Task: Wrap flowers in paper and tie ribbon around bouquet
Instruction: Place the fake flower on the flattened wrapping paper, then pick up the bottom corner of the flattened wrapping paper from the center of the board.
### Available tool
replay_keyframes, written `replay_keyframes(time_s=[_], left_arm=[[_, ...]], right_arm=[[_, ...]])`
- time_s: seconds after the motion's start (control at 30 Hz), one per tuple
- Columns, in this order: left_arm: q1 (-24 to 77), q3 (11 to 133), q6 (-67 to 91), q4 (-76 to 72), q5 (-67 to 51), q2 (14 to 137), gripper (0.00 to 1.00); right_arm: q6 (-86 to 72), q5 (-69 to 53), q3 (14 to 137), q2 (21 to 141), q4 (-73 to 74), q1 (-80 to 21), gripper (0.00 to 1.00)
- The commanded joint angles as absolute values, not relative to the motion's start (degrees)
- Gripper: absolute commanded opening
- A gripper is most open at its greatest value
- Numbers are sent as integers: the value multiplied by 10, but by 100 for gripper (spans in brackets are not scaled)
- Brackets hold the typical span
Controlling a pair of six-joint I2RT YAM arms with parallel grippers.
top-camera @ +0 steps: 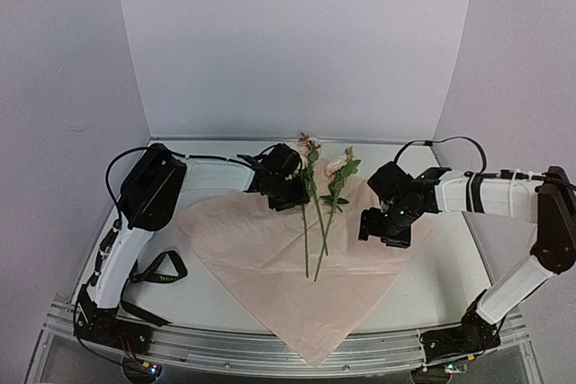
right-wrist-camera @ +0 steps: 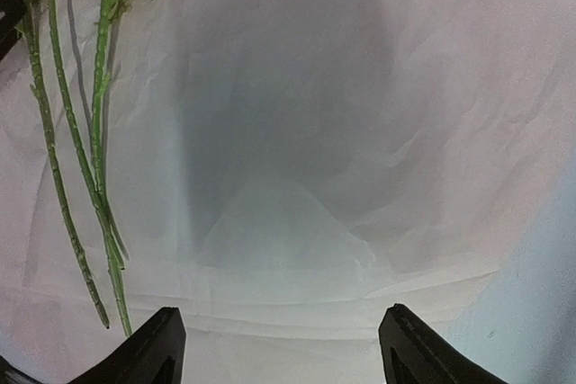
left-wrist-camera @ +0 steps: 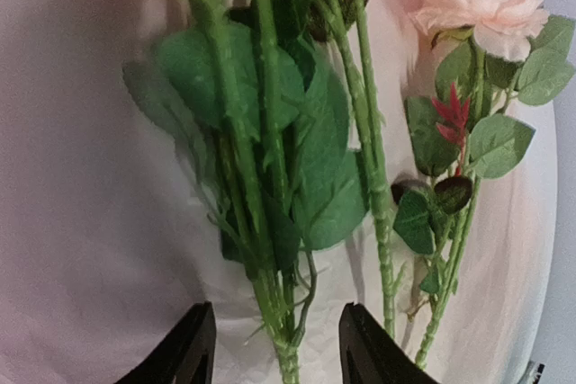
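flowers (top-camera: 335,168) lying on paper (top-camera: 261,249) | left claw (left-wrist-camera: 276,330) parted astride them | right claw (right-wrist-camera: 281,317) spread, empty, over paper

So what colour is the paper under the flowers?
Pale pink, plain and unprinted; the paper shows best in the top external view.

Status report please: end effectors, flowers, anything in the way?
Left end effector open astride flowers. Right end effector open above paper. Flowers on paper, unwrapped. Nothing in the way.

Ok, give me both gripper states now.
Left gripper: open, pale pink flowers' green stems loose between its jaws.
Right gripper: open, empty, above light pink tissue paper.
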State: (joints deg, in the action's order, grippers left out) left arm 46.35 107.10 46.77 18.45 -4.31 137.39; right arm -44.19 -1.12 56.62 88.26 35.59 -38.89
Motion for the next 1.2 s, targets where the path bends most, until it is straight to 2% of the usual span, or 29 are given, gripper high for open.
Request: replay_keyframes(time_s=[0.0,0.2,0.4,0.67,0.83,0.97,1.17], left_arm=[[463,1051,455,162,-46,1318,51],[462,1004,440,156,-36,1254,67],[457,940,430,157,-39,1174,78],[437,715,480,118,-62,1005,80],[437,601,495,89,-65,931,80],[439,555,497,74,-71,891,79],[443,524,488,68,-71,852,79]], right_arm=[[-452,-9,561,866,359,-405,77],[-454,0,547,845,376,-448,77],[-498,3,495,804,380,-491,79],[-635,8,383,706,349,-554,88],[-754,13,301,640,297,-600,90],[-840,40,266,609,276,-649,90],[-958,51,217,623,170,-703,87]])
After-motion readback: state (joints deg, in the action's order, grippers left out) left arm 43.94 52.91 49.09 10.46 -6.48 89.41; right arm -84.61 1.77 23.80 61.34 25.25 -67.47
